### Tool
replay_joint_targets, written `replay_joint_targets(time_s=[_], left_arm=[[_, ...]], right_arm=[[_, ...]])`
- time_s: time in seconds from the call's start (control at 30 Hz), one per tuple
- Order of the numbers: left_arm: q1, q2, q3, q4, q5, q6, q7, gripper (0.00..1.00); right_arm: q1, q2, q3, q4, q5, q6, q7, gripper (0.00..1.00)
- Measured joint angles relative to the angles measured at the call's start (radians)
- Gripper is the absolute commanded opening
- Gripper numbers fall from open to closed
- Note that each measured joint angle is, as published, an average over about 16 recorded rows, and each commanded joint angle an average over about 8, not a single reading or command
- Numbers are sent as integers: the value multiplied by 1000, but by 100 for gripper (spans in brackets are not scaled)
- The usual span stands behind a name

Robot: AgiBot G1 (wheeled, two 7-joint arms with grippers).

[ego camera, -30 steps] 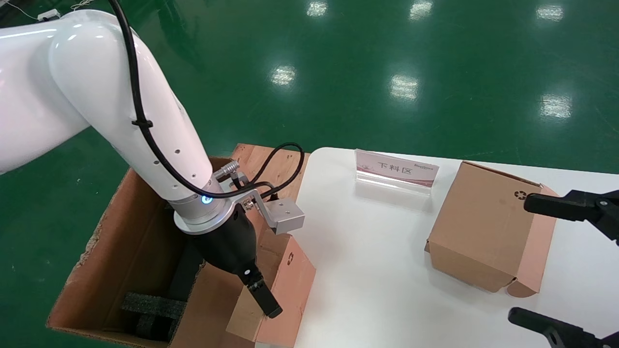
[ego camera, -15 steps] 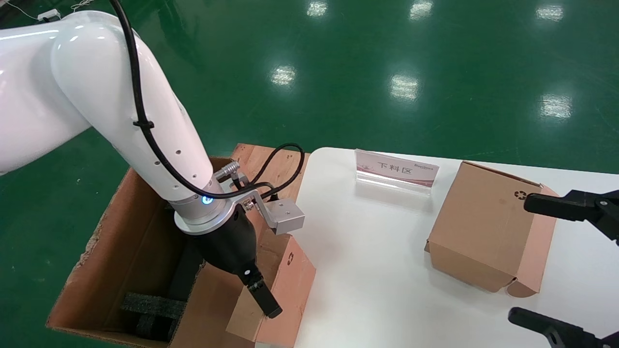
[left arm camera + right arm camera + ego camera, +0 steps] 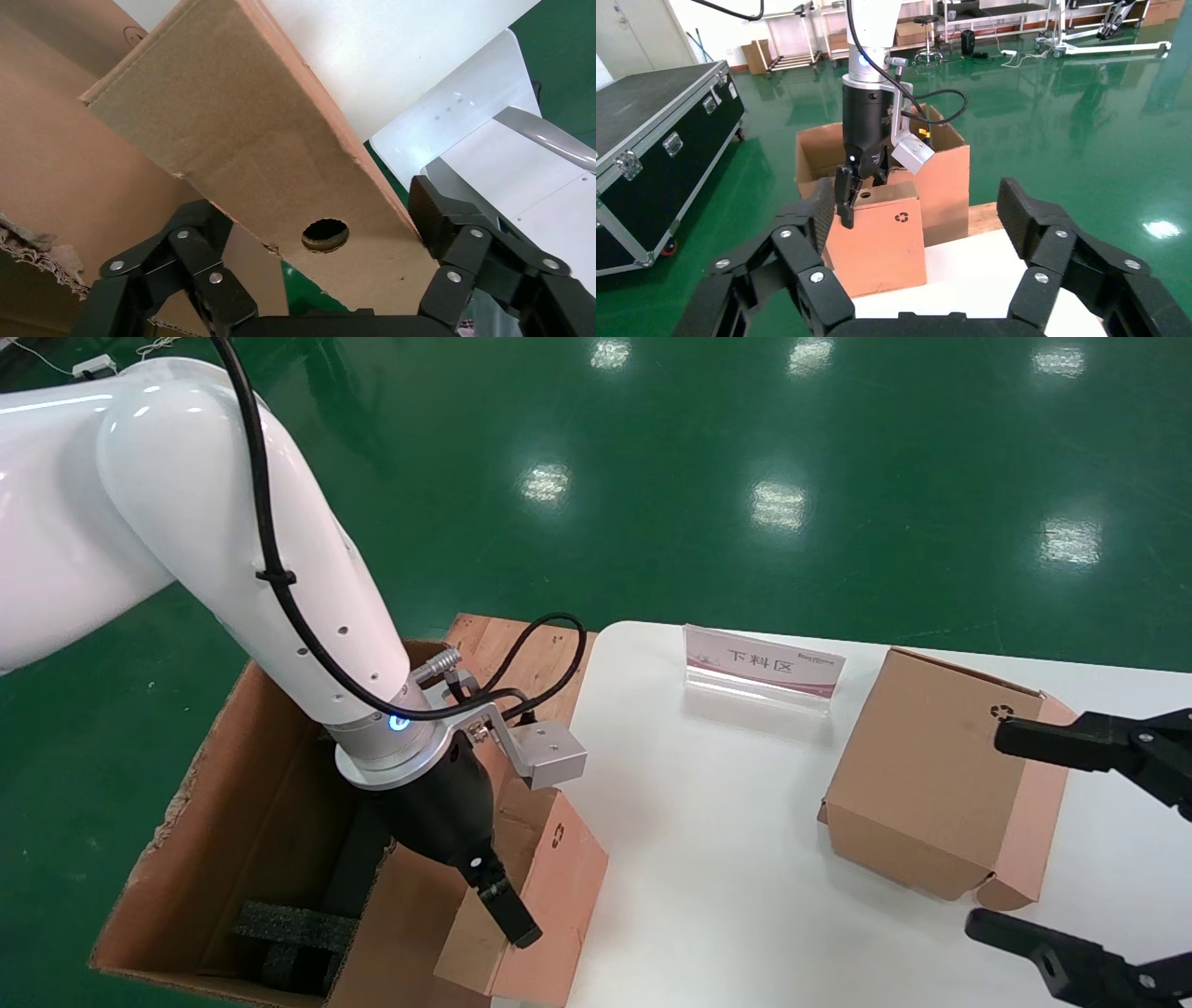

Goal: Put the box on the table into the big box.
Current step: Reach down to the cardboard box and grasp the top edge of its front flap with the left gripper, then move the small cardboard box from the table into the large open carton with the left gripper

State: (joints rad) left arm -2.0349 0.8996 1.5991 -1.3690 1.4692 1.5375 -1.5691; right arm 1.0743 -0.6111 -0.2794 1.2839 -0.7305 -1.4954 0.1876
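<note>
The box [image 3: 554, 887], slim brown cardboard with a recycling mark, stands upright on the table's left edge, beside the big box [image 3: 233, 775]. My left gripper [image 3: 498, 905] is closing on it from above. In the left wrist view its fingers [image 3: 204, 232] flank the narrow side with the round hole [image 3: 325, 235]. The right wrist view shows the box [image 3: 877, 239] and the left gripper [image 3: 852, 193] in front of the big box [image 3: 947, 168]. My right gripper [image 3: 987, 831] is open at the table's right end, holding nothing.
A cube-like cardboard box [image 3: 931, 775] with tuck flaps stands on the white table [image 3: 708, 859], just left of my right gripper's fingers. A small sign [image 3: 764, 663] stands at the table's far edge. Black foam blocks [image 3: 289, 933] lie in the big box. A black flight case [image 3: 659, 126] stands on the green floor.
My right gripper has begun to close. The left arm and the box between its fingers have not moved.
</note>
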Motion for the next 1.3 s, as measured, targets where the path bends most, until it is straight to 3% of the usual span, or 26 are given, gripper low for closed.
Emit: replay_joint_targets(time_s=[0.03,0.27,0.3,0.87,1.3], left_arm=[[0,0,0,0,0,0,0,0],[0,0,-1,0,0,0,0,0],[0,-1,-1,0,0,0,0,0],[-32,5,-39,-1,38,-10,20,0],[-190,-43,-153,-42,189,-59,34,0]], right_arm=[[0,0,0,0,0,0,0,6],[0,0,0,0,0,0,0,93],[0,0,0,0,0,0,0,100],[0,0,0,0,0,0,0,100],[0,0,0,0,0,0,0,100]])
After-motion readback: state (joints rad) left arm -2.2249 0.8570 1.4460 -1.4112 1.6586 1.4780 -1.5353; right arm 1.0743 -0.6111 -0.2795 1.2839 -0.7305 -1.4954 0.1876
